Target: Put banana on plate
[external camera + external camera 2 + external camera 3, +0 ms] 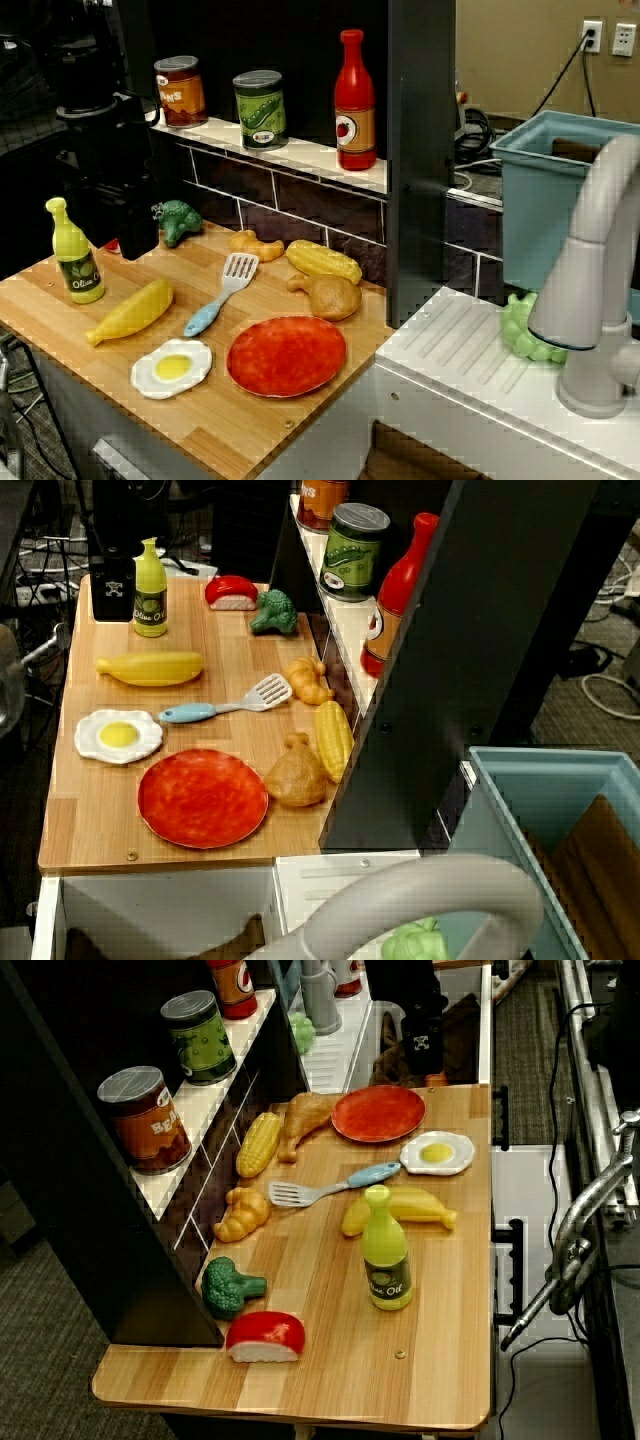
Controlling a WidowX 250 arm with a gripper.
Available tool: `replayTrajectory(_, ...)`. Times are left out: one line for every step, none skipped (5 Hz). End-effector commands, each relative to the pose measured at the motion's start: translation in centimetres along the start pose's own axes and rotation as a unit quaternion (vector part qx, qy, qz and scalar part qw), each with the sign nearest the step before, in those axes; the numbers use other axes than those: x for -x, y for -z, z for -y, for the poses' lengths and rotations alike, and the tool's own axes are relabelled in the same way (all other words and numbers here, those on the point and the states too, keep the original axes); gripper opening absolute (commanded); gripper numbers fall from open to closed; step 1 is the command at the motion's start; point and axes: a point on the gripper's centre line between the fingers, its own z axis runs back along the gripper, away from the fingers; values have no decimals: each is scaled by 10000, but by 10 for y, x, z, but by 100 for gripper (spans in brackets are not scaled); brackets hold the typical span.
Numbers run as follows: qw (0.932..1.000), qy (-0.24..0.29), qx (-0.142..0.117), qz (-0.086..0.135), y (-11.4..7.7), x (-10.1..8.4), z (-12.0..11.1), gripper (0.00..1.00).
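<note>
A wooden tabletop (100, 830) in a toy kitchen holds a spread of plastic food. The banana (131, 312), smooth and plain yellow, lies flat on the wood at the near left in the front view, well apart from the plate (286, 355). The plate is round, red-orange and mottled, and sits bare near the front edge of the tabletop. Between them are a white fried egg (172, 368) with a yellow yolk, just beside the plate, and a spatula (221, 294) with a pale blue handle and white head, lying at a slant.

In the overhead view the banana (150, 667) lies just beyond the egg (118, 736), with the spatula (225, 702) to its right and the plate (203, 797) nearer the front edge.

A yellow-green olive oil bottle (75, 251) stands upright just behind the banana. A chicken drumstick (326, 293) and a corn cob (323, 260) lie behind the plate, near the dark tiled back wall. A croissant (256, 244), a broccoli floret (177, 220) and a red-topped piece of sushi (232, 591) lie further along.

The black robot arm reaches in over the tabletop, its hand above the banana. Its pincer (127, 232) hangs near the wood, dark against a dark background, and I cannot tell whether it is released or clenched; it touches none of the food.
</note>
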Motion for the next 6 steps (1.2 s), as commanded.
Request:
replayTrajectory(10000,0,0,0,0,0,0,100)
replayTrajectory(9998,-168,-142,17,9,-13,-21,100)
replayTrajectory(9992,-335,-206,24,14,-24,-45,100)
replayTrajectory(9985,-470,-284,51,20,-31,-69,100)
replayTrajectory(9982,-453,-389,12,28,-34,-79,100)
replayTrajectory(9982,-498,-326,15,33,-31,-79,100)
